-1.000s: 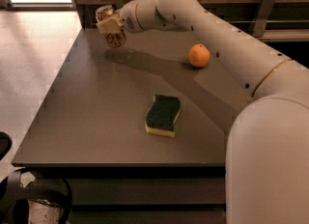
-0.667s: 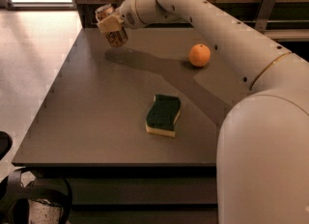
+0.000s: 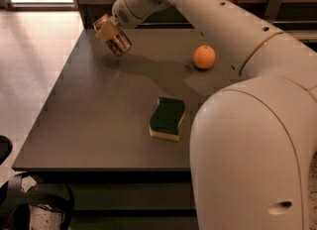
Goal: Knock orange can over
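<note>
The orange can (image 3: 118,43) has a brown-orange patterned label and is tilted, its top pointing up and left, near the far left part of the dark table (image 3: 99,120). My gripper (image 3: 107,28) is at the can's upper end, with pale fingers (image 3: 101,24) closed around it. The can looks lifted a little off the table, with its shadow just below and to the right. My white arm reaches in from the right foreground and covers the table's right side.
A round orange fruit (image 3: 204,57) sits at the far right of the table. A green and yellow sponge (image 3: 167,118) lies in the middle, nearer the front. The table's left edge borders pale floor (image 3: 29,75). Dark gear (image 3: 29,206) sits at the bottom left.
The gripper and the can have moved slightly down and toward the camera together, with the can staying tilted. The arm's upper segment has swung higher. Fruit and sponge have not moved.
</note>
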### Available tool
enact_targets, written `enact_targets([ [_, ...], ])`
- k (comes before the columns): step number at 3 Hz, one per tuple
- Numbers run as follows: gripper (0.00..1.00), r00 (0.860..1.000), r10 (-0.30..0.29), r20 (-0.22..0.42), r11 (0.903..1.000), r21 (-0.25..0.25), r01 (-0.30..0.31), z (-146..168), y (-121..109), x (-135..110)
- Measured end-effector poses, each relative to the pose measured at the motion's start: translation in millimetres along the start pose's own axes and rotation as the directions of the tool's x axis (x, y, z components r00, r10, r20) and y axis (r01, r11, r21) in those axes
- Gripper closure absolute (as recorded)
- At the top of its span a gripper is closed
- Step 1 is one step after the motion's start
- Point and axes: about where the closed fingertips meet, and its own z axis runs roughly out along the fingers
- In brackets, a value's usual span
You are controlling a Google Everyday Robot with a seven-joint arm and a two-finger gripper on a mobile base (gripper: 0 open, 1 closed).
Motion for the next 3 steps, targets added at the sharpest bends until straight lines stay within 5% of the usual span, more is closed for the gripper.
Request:
enact_targets([
  [1,1.00,0.996,0.011,-0.085,0.9999,0.008,-0.010,8.0,6.5,8.7],
  [2,1.00,0.970,0.014,-0.244,0.9999,0.013,-0.011,32.4,8.9,22.0],
  [3,1.00,0.943,0.006,-0.331,0.9999,-0.010,-0.010,51.5,11.9,30.9],
])
